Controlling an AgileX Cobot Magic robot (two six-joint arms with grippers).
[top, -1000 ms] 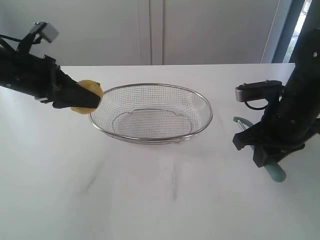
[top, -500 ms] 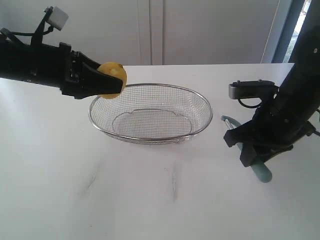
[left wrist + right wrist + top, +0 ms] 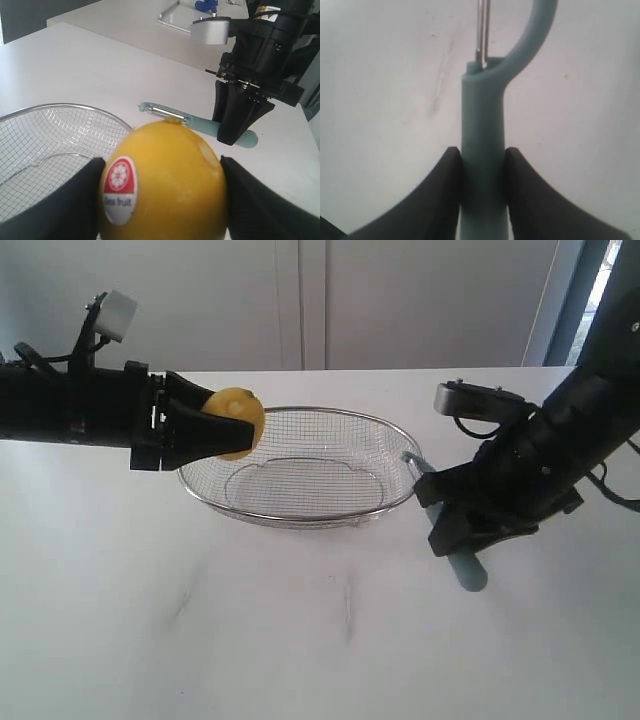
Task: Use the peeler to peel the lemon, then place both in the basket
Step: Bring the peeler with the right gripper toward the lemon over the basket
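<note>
Since a second ago the left claw (image 3: pixel 225 430) has risen from beside the basket's (image 3: pixel 330 440) left rim and moved inward, so the lemon (image 3: pixel 243 415) now hangs above that rim instead of high in the air just outside it. Over the same second the right claw (image 3: pixel 455 535) has swung in from well off to the right, bringing the peeler (image 3: pixel 467 570) along; its metal head now sits right at the basket's right rim, though whether it touches the wire cannot be told. The basket itself has not shifted on the white table (image 3: pixel 200 620). The left claw stands wide, its two black fingers (image 3: pixel 55 205) pressed on opposite sides of the lemon and holding it in the air. The right claw is narrow, its curved black fingers (image 3: pixel 435 200) clamped on the peeler's handle partway along, with the butt end sticking out behind and the head pointing towards the basket. The lemon is roundish, yellow and dull-skinned, with a small nub at its end and a red and white oval sticker (image 3: pixel 120 187) on one side. The peeler has a smooth, pale teal plastic handle that forks into a curved arm carrying a thin silver blade. The basket is a shallow oval of fine silver wire mesh with a thicker metal rim.
</note>
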